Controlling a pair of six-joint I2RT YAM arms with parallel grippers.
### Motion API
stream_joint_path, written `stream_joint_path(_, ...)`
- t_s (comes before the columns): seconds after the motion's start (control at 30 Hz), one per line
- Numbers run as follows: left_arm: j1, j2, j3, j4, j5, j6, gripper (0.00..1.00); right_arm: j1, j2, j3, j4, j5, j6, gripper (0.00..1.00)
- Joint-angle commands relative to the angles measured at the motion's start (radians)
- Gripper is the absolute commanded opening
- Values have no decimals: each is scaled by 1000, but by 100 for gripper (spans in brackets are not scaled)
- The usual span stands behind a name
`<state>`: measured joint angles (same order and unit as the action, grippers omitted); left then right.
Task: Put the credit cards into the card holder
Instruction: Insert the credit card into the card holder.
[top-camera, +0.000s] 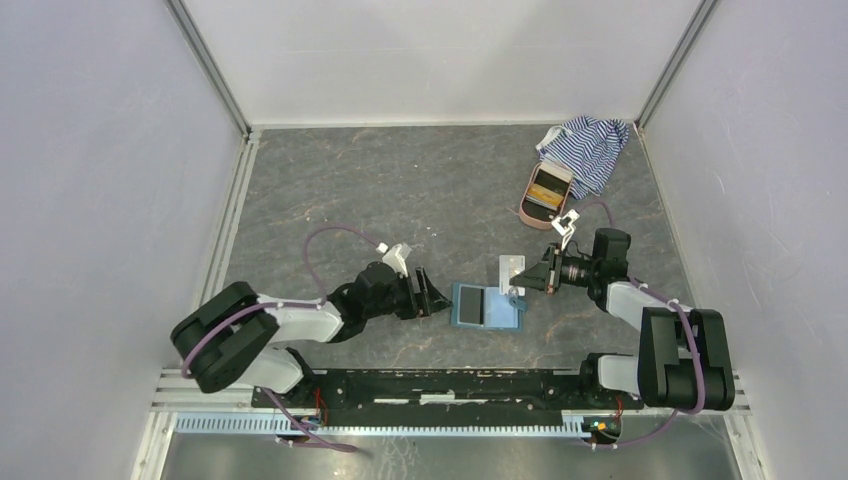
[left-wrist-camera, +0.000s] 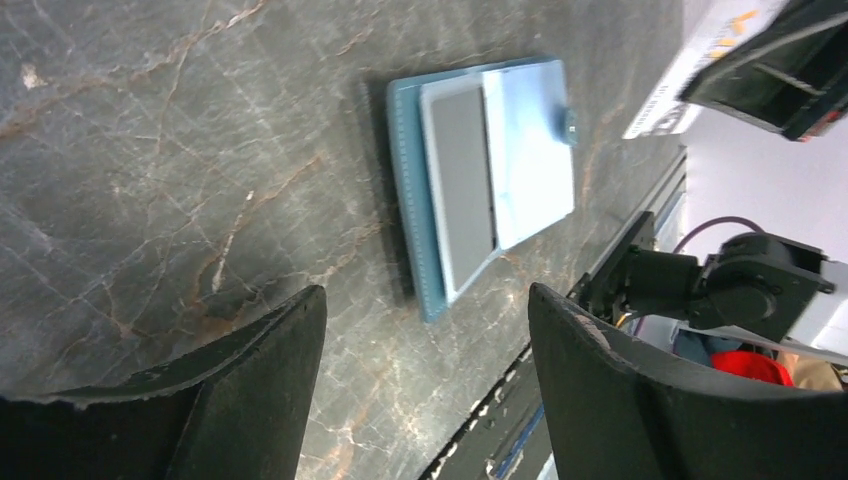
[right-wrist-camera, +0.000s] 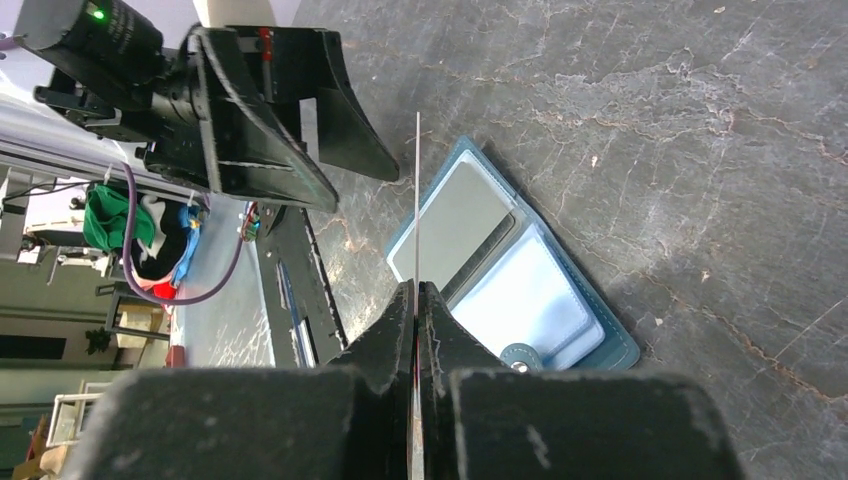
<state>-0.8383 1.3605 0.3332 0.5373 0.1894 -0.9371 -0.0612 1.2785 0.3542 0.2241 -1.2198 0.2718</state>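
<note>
Card holder open by the table's near edge, grey card inside.
I hold a second card edge-on above it in the clamped right gripper, ready to slot; left gripper moves alongside, wide and empty.

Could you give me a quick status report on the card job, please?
Left gripper open, empty, beside card holder. Right gripper shut on credit card, close to holder. One grey card already in. Nothing in the way.

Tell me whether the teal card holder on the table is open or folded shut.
Open. The card holder lies spread flat, its pale blue inside facing up, with a grey card on one half.
</note>
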Motion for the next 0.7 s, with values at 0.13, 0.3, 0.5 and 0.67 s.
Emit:
stream_joint_path(0.13,-19,194,51,193,67,-129,69,-15,33,49,-17,-39,-34,0)
stream_joint_path(0.3,-33,294,54,311,80,-181,62,-15,43,54,-30,-40,-47,0)
stream_joint_path(0.5,-47,377,72,365,93,-212,50,-18,45,57,-36,-43,-51,0)
stream_joint_path(0.67,-56,442,75,417,97,-224,34,-22,45,58,-41,-45,-56,0)
